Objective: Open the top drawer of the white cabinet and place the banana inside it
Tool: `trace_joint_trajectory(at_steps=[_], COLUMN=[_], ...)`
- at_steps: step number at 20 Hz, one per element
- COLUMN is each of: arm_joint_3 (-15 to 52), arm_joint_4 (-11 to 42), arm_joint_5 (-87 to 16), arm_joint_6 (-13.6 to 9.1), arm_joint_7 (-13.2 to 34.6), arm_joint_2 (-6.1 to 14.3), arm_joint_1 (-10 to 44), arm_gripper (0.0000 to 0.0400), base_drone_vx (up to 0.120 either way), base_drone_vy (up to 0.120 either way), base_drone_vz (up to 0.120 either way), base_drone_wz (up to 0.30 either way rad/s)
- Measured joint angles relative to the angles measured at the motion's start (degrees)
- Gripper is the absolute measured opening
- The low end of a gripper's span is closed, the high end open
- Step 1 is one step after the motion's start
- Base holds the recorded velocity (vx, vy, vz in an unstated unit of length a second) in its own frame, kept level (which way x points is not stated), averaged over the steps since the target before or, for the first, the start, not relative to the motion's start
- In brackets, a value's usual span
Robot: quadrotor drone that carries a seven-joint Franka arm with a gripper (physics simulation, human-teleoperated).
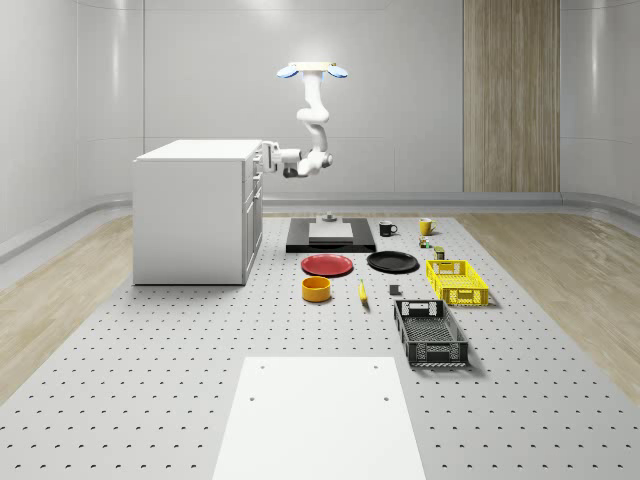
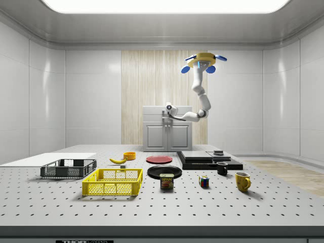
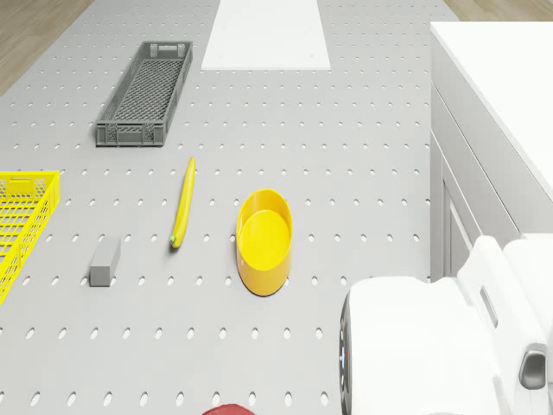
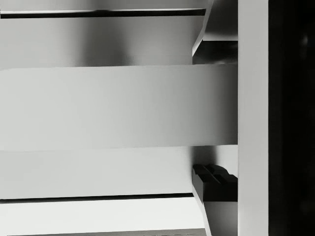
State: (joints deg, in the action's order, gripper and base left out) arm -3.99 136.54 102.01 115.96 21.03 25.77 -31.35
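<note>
The drone [image 1: 313,69] hovers beside the white cabinet [image 1: 195,210], its gripper [image 1: 268,159] at the top drawer's handle [image 4: 118,107], fingers [image 4: 214,183] straddling the bar, though I cannot tell whether they grip it. The banana [image 3: 182,201] lies flat on the perforated table [image 1: 150,350] between the yellow bowl [image 3: 263,241] and a small grey block [image 3: 104,261]. It looks light, soft and easily bruised, best pinched across its middle, its long axis running toward the dark grey crate [image 3: 147,92].

I see my drone [image 2: 204,61] as a flat yellow disc with blue rotor pods; under it hangs a glossy white arm [image 1: 313,118] of rounded segments, and the fingers [image 4: 215,183] carry black pads.
</note>
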Motion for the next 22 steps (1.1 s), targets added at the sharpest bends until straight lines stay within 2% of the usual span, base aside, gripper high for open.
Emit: trace_joint_trajectory(at_steps=[1,5,8,11,16,22], arm_joint_3=[0.47,0.86,1.13,1.42,2.24,2.97], arm_joint_4=[-0.34,0.09,0.27,0.34,0.09,0.27], arm_joint_5=[-0.8,-1.27,-2.09,-2.64,-2.67,-2.35], arm_joint_6=[-0.31,-1.05,-1.33,-1.52,-1.39,-1.6], arm_joint_7=[3.66,0.94,0.9,1.12,1.22,1.91], arm_joint_2=[0.29,0.66,0.8,0.86,0.59,0.4], arm_joint_1=[0.7,1.91,2.57,3.1,3.64,4.41], arm_gripper=[0.0285,0.03,0.035,0.0376,0.0393,0.0393], base_drone_vx=[0.0,0.0,0.0,0.0,0.0,0.0], base_drone_vy=[0.0,0.0,0.0,0.0,0.0,0.0], base_drone_vz=[0.0,0.0,0.0,0.0,0.0,0.0], base_drone_wz=[0.0,0.0,0.0,0.0,0.0,0.0])
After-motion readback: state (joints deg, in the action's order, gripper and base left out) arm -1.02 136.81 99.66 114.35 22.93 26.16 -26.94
